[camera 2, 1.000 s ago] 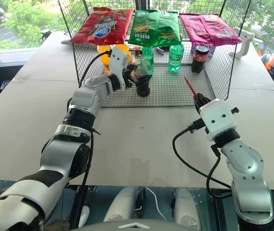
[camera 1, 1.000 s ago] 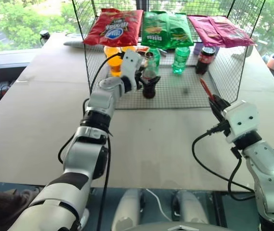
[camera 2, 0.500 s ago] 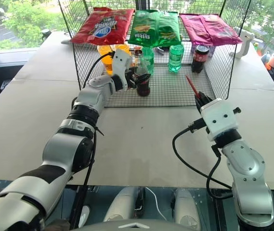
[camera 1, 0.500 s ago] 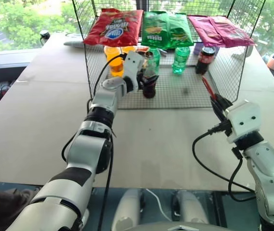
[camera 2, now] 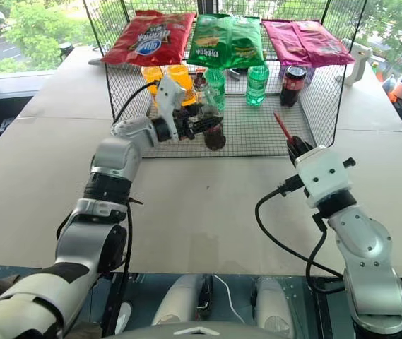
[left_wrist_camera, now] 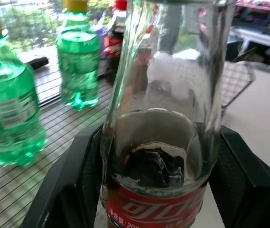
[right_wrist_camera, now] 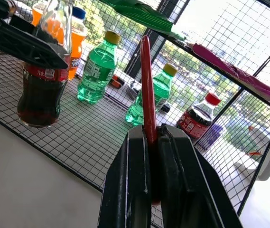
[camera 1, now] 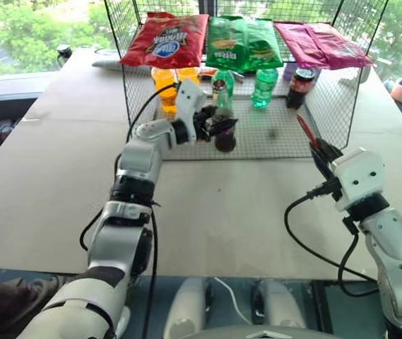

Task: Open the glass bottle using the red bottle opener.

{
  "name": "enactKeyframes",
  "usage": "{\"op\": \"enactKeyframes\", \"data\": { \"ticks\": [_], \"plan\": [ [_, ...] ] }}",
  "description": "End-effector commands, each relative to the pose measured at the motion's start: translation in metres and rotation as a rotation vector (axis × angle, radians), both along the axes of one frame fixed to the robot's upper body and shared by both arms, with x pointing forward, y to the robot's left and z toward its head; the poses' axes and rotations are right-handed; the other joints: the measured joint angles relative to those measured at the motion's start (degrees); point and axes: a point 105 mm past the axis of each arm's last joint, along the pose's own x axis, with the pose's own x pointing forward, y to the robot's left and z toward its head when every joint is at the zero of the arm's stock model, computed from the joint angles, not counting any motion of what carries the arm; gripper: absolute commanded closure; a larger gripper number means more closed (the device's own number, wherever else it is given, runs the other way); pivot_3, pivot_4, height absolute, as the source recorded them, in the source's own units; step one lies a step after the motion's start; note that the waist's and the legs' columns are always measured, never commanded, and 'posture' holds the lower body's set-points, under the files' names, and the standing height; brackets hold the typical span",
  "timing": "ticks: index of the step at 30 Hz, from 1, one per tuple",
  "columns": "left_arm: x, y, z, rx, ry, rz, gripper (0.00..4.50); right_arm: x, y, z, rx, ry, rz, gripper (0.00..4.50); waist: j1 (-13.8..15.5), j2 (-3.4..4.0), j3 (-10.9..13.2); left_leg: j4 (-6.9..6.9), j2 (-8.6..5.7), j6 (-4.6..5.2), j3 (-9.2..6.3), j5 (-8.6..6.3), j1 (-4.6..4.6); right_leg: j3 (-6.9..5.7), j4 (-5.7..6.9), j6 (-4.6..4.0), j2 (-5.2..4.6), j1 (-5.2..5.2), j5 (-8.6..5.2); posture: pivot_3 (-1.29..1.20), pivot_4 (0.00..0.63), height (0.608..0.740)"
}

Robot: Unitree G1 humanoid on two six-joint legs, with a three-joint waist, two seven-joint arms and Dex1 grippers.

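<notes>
- Fingers of the left gripper (camera 1: pixel 217 129) clamp the glass bottle (camera 1: pixel 222 127) from both sides at its label band, inside the wire rack (camera 1: pixel 271 134) near its front edge.
- Left arm reaches far across the counter (camera 1: pixel 59 176), bent at the elbow.
- Right gripper (right_wrist_camera: pixel 150 137), closed tight, pinches the red bottle opener (right_wrist_camera: pixel 147 90) upright, right of the bottle and nearer, well apart from it.

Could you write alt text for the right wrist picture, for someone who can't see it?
The robot's right hand pinches the red bottle opener upright between its two black fingers. Beyond it, the left hand holds the glass bottle of dark cola just above a wire shelf, where two green bottles, an orange one and a stubby red-capped cola bottle stand.
</notes>
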Motion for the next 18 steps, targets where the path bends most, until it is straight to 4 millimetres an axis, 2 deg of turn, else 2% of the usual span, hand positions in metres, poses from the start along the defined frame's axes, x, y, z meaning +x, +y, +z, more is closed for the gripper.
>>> {"op": "enactKeyframes", "data": {
  "ticks": [1,6,9,14,18],
  "plan": [
    [-0.040,-0.017,0.025,0.001,-0.086,-0.216,2.04,-0.004,0.002,0.013,-0.042,-0.078,0.024,4.50,-0.12,0.01,0.00,0.05,0.00,0.00,0.00,0.00,0.00,0.00,0.01,0.00,0.00,0.01,0.00,0.00,0.150,0.740],
    [-0.058,-0.023,-0.002,0.071,-0.065,-0.317,2.04,-0.002,0.013,0.021,-0.103,-0.206,0.048,4.50,-0.15,0.04,-0.02,0.12,0.00,0.07,0.01,-0.04,0.12,0.02,0.09,-0.01,0.01,0.11,-0.01,0.00,0.150,0.740],
    [-0.062,-0.025,-0.016,0.108,-0.060,-0.358,2.04,0.003,0.026,0.012,-0.160,-0.258,0.083,4.50,-0.20,0.05,-0.01,0.33,0.06,0.17,-0.02,-0.10,0.10,0.02,0.30,-0.12,0.08,0.08,-0.09,0.00,0.150,0.740],
    [-0.065,-0.025,-0.022,0.127,-0.061,-0.399,2.04,0.010,0.041,-0.012,-0.238,-0.304,0.132,4.50,-0.16,0.05,-0.01,0.71,0.10,0.21,-0.02,-0.13,0.07,0.03,0.55,-0.18,0.09,0.09,-0.19,0.00,0.150,0.740],
    [-0.064,-0.019,-0.025,0.130,-0.054,-0.391,2.04,0.011,0.046,-0.008,-0.215,-0.358,0.130,4.50,-0.15,0.05,-0.01,0.78,0.12,0.23,-0.03,-0.14,0.09,0.06,0.70,-0.17,0.09,0.08,-0.20,0.00,0.150,0.740]
  ]
}}
